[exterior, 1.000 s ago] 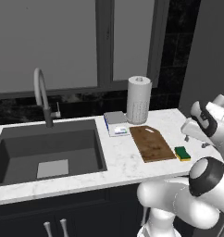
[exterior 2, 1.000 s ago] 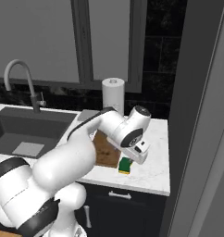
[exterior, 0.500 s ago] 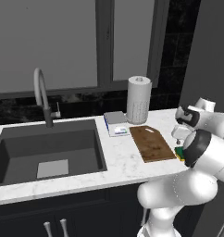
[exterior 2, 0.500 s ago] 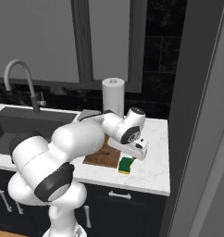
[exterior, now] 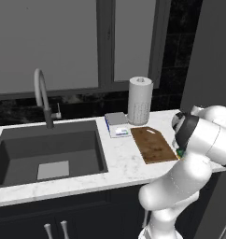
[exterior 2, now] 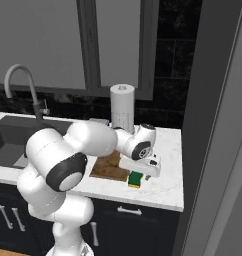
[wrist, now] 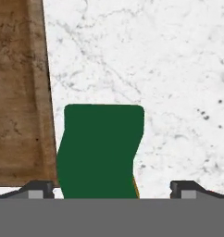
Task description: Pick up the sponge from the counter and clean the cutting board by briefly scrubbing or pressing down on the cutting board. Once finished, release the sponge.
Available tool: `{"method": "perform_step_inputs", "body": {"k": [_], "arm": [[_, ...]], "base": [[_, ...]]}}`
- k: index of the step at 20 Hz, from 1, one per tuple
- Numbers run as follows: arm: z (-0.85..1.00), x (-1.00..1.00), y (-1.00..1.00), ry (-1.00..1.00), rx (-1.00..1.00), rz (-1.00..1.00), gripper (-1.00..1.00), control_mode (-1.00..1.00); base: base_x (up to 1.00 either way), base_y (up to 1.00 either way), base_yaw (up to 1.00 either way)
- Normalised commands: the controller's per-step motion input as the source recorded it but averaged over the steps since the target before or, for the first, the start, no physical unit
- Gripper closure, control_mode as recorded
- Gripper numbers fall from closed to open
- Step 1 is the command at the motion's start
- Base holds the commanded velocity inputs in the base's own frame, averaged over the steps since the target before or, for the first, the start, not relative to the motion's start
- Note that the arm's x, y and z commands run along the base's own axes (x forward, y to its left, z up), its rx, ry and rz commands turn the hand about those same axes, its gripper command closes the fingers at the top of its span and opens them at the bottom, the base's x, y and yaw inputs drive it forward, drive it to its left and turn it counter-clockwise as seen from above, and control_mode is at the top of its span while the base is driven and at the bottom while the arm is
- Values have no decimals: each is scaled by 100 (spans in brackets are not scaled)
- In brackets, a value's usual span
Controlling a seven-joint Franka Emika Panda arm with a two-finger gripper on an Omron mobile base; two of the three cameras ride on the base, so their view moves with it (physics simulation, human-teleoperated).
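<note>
I am on the pick-up step: my gripper [wrist: 111,187] hangs over the sponge [wrist: 100,152], fingers spread wide, one each side. The sponge lies on the counter [wrist: 178,69], just right of the cutting board [wrist: 19,92]. Next, I judge, lower and close.

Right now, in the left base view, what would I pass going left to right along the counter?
Faucet → sink basin → scale → paper towel roll → cutting board → the robot's arm.
</note>
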Motion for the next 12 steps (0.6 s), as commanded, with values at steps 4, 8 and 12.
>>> {"method": "perform_step_inputs", "body": {"k": [4,8,12], "arm": [[-28,1,3,2,0,2,-100,-100],[-19,0,9,0,0,3,-100,-100],[-8,0,0,0,0,2,-100,-100]], "base": [[0,0,0],[0,0,0],[0,0,0]]}}
